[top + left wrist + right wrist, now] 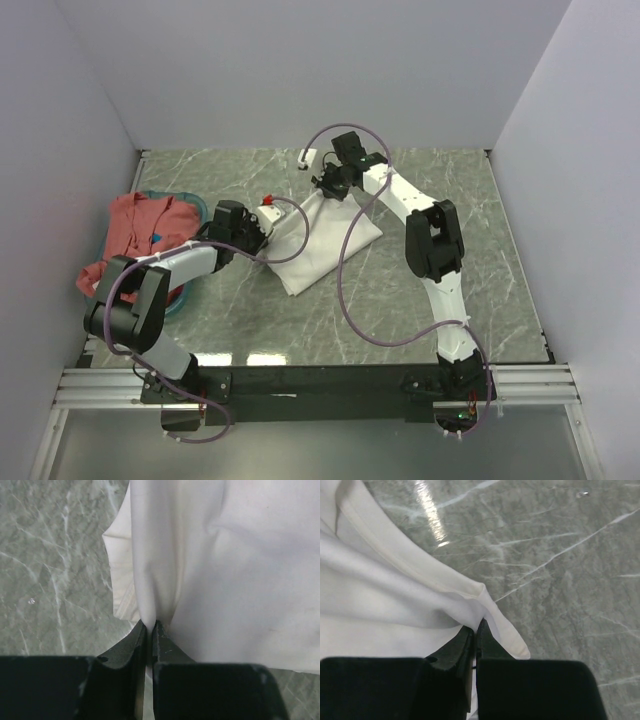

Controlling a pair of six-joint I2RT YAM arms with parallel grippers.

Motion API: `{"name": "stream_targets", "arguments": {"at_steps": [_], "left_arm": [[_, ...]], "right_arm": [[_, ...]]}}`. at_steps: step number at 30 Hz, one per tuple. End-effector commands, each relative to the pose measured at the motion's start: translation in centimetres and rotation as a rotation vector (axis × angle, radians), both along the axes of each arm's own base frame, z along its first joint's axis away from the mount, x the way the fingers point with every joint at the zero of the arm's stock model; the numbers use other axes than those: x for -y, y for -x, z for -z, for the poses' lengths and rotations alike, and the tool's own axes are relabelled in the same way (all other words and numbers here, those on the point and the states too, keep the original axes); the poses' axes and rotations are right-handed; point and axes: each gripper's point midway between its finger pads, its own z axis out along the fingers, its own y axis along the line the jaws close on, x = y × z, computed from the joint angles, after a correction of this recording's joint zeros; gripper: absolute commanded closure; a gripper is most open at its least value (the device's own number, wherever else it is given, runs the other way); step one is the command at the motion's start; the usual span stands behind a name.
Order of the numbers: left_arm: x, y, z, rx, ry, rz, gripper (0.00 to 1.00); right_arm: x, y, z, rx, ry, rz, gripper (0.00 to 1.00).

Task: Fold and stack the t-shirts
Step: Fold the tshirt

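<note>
White cloth fills the middle of the top view: the white t-shirt (325,245) is held up by both grippers over the grey-green marble worktop (470,220). The left gripper (149,625) is squeezed tight on a fold at the shirt's left side. The right gripper (476,626) is squeezed tight on a hem at the shirt's upper end. At the left of the frame, the salmon-red t-shirt (140,222) is heaped over the teal basket (180,302).

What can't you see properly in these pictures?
Top view: the basket is mostly hidden under the red t-shirt and the left arm.
Left wrist view: the white t-shirt runs off the top and right edges; the left end effector, shut on it, hides the pinched fold.
Right wrist view: the right end effector covers its pinched edge.
</note>
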Motion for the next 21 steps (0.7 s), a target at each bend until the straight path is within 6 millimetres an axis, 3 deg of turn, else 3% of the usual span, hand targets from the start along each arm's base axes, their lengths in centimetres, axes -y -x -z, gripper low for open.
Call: {"name": "stream_targets", "arguments": {"at_steps": [1, 3, 5, 8, 21], "left_arm": [[0.8, -2.4, -3.0, 0.116, 0.044, 0.004, 0.99], [1.0, -2.5, -3.7, 0.143, 0.049, 0.014, 0.99], [1.0, -2.8, -4.8, 0.18, 0.055, 0.022, 0.99], [1.4, -3.2, -6.1, 0.236, 0.051, 0.055, 0.99], [3.2, -6.7, -4.2, 0.165, 0.018, 0.128, 0.99]], "right_arm": [[0.4, -1.1, -2.7, 0.091, -0.03, 0.044, 1.0], [0.9, -0.8, -3.9, 0.117, -0.036, 0.052, 1.0], [1.7, -0.1, -3.8, 0.112, -0.027, 0.062, 1.0], [3.8, 0.3, -6.4, 0.147, -0.038, 0.114, 1.0], [7.7, 0.9, -6.5, 0.126, 0.012, 0.196, 1.0]]}}
